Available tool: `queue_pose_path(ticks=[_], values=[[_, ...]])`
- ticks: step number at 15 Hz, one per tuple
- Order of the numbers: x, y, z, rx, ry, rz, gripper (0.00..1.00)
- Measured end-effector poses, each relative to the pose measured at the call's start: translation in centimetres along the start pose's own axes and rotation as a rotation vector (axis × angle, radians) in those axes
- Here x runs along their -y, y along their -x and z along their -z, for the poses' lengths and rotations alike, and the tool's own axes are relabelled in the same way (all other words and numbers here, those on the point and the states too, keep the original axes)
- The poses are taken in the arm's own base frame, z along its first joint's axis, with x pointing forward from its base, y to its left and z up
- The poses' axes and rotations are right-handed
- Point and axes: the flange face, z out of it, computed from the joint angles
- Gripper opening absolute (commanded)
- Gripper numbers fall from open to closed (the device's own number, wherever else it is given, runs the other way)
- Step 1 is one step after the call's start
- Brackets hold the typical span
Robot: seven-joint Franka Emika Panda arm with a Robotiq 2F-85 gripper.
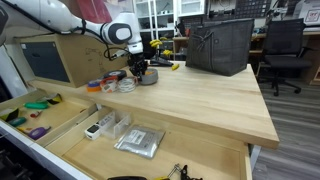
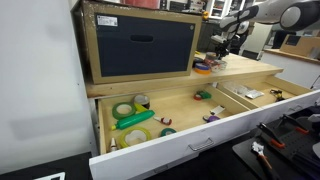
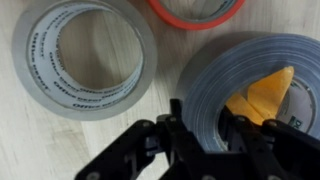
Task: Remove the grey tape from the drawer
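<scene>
The grey tape (image 3: pixel 250 60) is a wide dull grey roll that sits on the light-wood bench top (image 1: pixel 200 100), outside the drawer (image 1: pixel 70 135). It also shows in an exterior view (image 1: pixel 149 78). My gripper (image 3: pixel 203 130) straddles the roll's wall, with one finger outside and one in the core hole, and is shut on it. In both exterior views the gripper (image 1: pixel 140 72) (image 2: pixel 222 50) points down at the bench top. The drawer (image 2: pixel 190 115) is pulled open below the bench, with wooden dividers and a white front.
A pale roll (image 3: pixel 85 60) and an orange roll (image 3: pixel 195 10) lie right beside the grey tape. Orange and blue rolls (image 1: pixel 95 86) lie nearby. A dark bin (image 1: pixel 218 45) stands at the bench's back. A wooden box (image 2: pixel 140 45) stands on the bench. The drawer holds green tape rolls (image 2: pixel 125 110) and small tools.
</scene>
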Motion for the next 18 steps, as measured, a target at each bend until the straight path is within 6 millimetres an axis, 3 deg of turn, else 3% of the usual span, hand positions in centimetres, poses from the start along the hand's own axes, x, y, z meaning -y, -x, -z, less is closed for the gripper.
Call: queue_pose_path(ticks=[5,6,8,12,15,18], values=[[0.5,1.4,-0.7,0.0,-0.015,0.018,0.12],[0.6,1.8,-1.0,0.004,-0.015,0.02,0.62],[0.8,2.1,-1.2,0.005,-0.02,0.013,0.7],[2.0,2.6,0.7,-0.008,-0.09,0.022,0.99],[3.5,3.0,3.1,-0.038,-0.223,0.038,1.0],[4.6,3.5,6.7,-0.062,-0.331,0.096,1.0]])
